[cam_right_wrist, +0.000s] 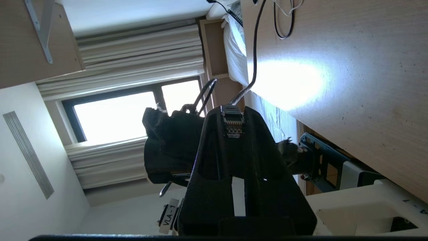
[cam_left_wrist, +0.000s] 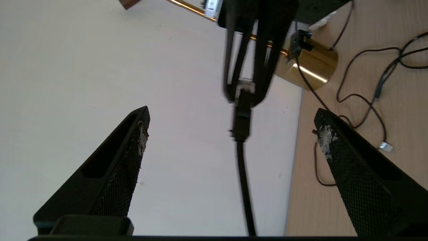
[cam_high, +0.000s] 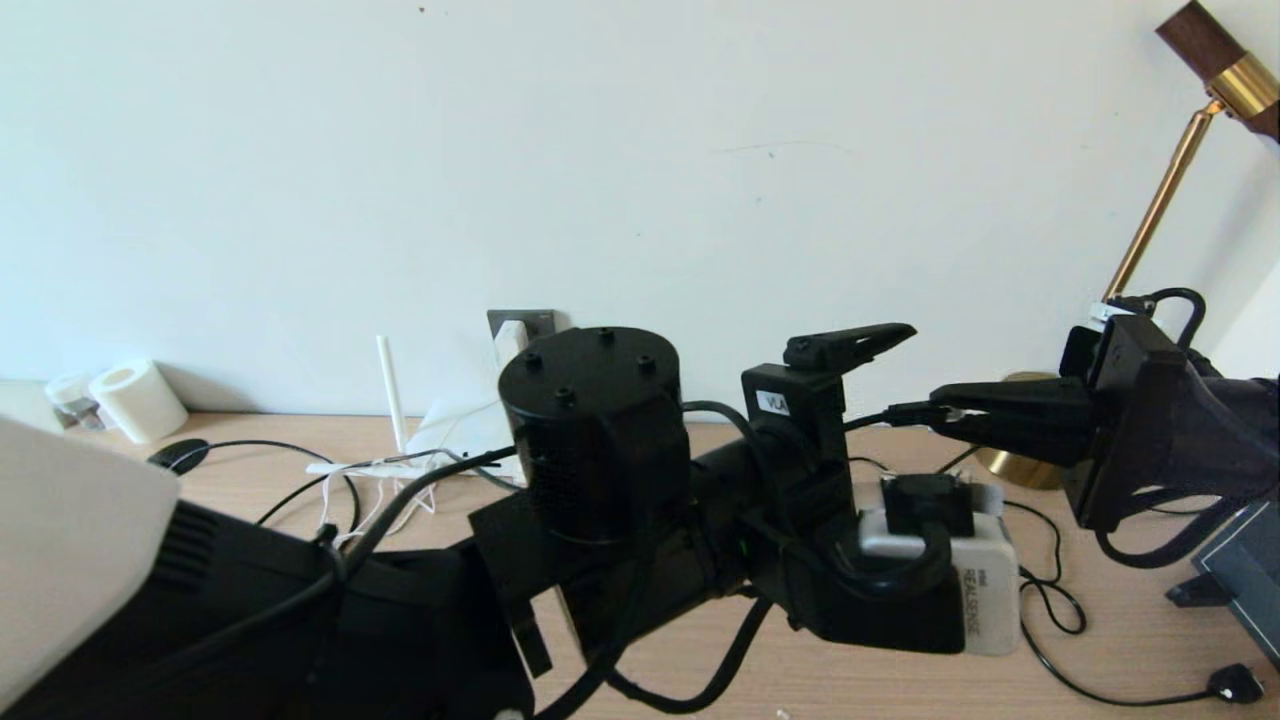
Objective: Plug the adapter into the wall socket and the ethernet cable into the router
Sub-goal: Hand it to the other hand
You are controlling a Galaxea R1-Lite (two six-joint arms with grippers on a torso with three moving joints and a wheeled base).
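Ethernet cable (cam_high: pixel 905 413) — clear-tipped connector pinched between the closed jaws of the right gripper (cam_high: pixel 950 413), held above the wooden desk (cam_high: pixel 1120 640), cable trailing toward the left arm. Left gripper (cam_left_wrist: pixel 230 134) — jaws spread wide, holding nothing, facing the connector. Adapter (cam_high: pixel 510 340) — seated in the wall socket (cam_high: pixel 535 322). Router (cam_high: pixel 450 430) — on the desk below the socket.

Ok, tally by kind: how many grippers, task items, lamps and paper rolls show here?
Grippers: 2 (left gripper, right gripper)
Task items: 4 (adapter, wall socket, router, ethernet cable)
Lamps: 1 (brass lamp)
Paper rolls: 1 (paper roll)
Total: 8
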